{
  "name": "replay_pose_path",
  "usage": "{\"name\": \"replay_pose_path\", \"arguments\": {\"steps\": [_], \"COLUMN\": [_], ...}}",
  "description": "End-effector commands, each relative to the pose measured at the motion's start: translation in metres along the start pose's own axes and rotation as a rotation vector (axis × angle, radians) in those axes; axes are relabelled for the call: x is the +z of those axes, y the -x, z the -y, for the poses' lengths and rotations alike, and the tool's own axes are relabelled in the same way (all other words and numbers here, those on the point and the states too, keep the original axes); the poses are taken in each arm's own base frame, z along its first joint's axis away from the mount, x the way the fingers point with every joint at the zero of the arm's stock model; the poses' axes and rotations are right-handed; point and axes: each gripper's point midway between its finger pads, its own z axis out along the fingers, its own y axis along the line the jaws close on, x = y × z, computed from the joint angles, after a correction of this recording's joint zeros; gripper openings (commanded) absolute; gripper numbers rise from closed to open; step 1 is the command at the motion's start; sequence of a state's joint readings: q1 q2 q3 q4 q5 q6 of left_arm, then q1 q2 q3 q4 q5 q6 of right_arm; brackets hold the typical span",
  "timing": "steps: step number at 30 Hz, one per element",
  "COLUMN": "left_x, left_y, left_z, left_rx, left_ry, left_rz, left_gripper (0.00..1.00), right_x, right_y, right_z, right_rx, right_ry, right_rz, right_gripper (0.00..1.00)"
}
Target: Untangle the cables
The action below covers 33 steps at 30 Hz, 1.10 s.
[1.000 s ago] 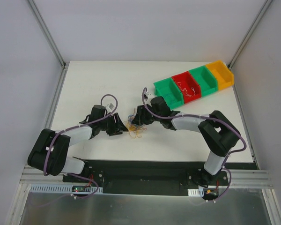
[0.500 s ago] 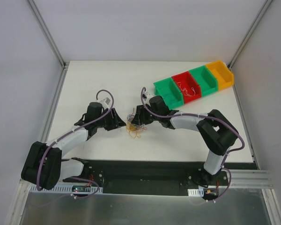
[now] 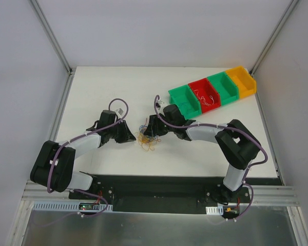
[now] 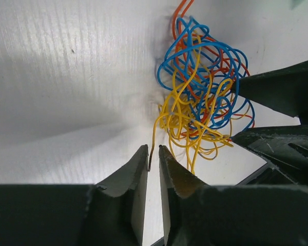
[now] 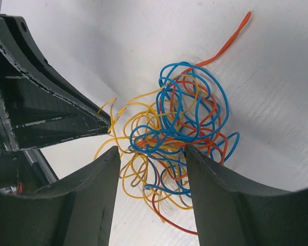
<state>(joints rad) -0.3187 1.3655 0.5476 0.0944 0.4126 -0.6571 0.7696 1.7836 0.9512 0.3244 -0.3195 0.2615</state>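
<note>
4 coloured bins (image 3: 223, 88) line the white table (image 3: 108, 87)

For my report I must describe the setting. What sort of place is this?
Probably a robotics laboratory test cell. A white table sits between plain walls with metal framing, two arms are bolted to a black base plate at its near edge, and coloured sorting bins stand in a row.

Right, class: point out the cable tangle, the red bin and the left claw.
cable tangle (image 4: 203, 97): left wrist view, knot's middle.
red bin (image 3: 212, 108): top view, near rim.
left claw (image 4: 153, 152): left wrist view, between fingertips.
</note>
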Motion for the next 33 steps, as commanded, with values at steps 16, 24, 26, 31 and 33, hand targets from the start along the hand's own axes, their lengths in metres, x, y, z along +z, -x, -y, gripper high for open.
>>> {"name": "replay_pose_path", "arguments": {"steps": [16,24,26,31,33], "left_x": [-0.204,-0.302,-0.333,-0.366,-0.371], "left_y": [0.051,0.059,0.066,0.081,0.085], "left_z": [0.152,0.231,0.256,0.302,0.311], "left_rx": [0.387,0.472,0.483,0.474,0.455], "left_ry": [-0.447,-0.640,-0.675,-0.726,-0.743], "left_rz": [0.588,0.707,0.732,0.677,0.662], "left_gripper": [0.00,0.00,0.00,0.00,0.00], "right_x": [0.015,0.013,0.010,0.000,-0.006], "right_y": [0.005,0.007,0.010,0.024,0.028], "right_z": [0.013,0.025,0.033,0.034,0.030], "right_rx": [-0.039,-0.061,-0.080,-0.136,-0.163], "right_ry": [-0.189,-0.252,-0.297,-0.327,-0.323], "right_rz": [-0.015,-0.005,-0.003,0.043,0.047], "right_gripper": [0.55,0.57,0.58,0.61,0.61]}}
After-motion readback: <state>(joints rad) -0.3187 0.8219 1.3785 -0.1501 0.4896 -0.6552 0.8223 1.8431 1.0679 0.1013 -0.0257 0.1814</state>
